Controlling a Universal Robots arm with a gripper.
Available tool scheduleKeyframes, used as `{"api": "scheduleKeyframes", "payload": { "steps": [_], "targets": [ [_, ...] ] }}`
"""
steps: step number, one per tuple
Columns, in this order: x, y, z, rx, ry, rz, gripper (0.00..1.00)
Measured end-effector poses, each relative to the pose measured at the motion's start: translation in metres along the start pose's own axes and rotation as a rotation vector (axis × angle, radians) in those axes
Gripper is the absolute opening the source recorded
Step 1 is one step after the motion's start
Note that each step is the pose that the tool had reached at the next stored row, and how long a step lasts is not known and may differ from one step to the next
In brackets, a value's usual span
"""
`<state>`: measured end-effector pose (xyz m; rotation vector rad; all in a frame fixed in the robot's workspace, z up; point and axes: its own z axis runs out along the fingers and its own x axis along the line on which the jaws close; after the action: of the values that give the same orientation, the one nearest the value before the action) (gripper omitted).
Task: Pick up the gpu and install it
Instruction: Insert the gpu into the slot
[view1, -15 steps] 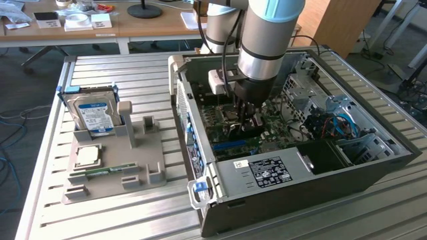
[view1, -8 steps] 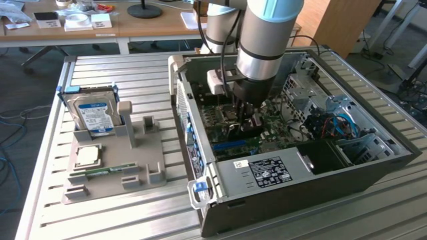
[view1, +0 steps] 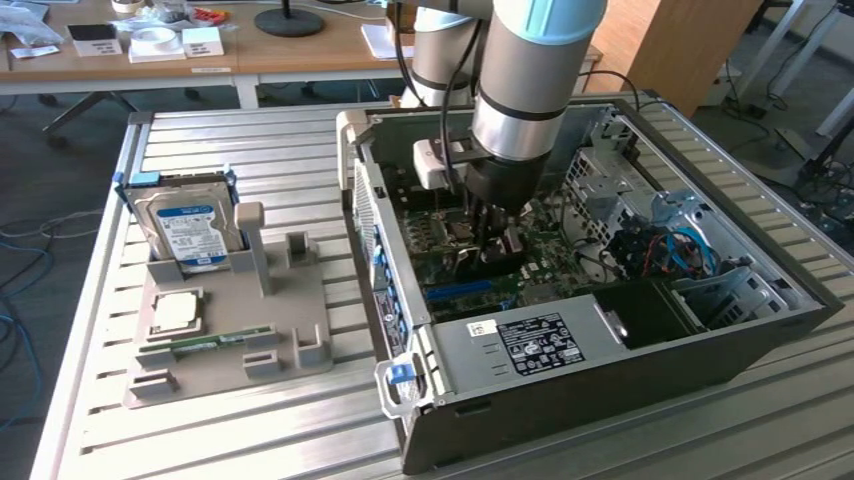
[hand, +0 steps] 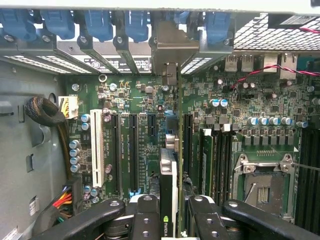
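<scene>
In the wrist view the gpu (hand: 168, 170) shows edge-on, a thin dark card standing upright over the green motherboard (hand: 140, 100). Its greyish metal end bracket (hand: 167, 50) reaches the row of rear slot covers. My gripper (hand: 168, 207) is shut on the card, with one black finger (hand: 145, 212) on each side. In the exterior view the gripper (view1: 487, 238) reaches down inside the open computer case (view1: 601, 370), just above the board. Long black expansion slots (hand: 134, 150) lie beside the card; whether its lower edge sits in a slot is hidden.
A white slot (hand: 96, 150) and a cable bundle (hand: 45, 112) lie to one side, memory slots and the empty processor socket (hand: 263, 187) to the other. Outside the case, a grey holder (view1: 227, 330) carries a blue-labelled hard drive (view1: 187, 225), a processor (view1: 176, 312) and a green memory stick (view1: 200, 345).
</scene>
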<state>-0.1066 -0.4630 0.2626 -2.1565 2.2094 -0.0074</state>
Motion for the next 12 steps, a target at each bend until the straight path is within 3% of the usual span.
{"api": "scheduleKeyframes", "payload": {
  "steps": [12],
  "targets": [
    [0.0001, 0.0010, 0.0027, -0.0001, 0.0001, 0.000, 0.27]
  ]
}}
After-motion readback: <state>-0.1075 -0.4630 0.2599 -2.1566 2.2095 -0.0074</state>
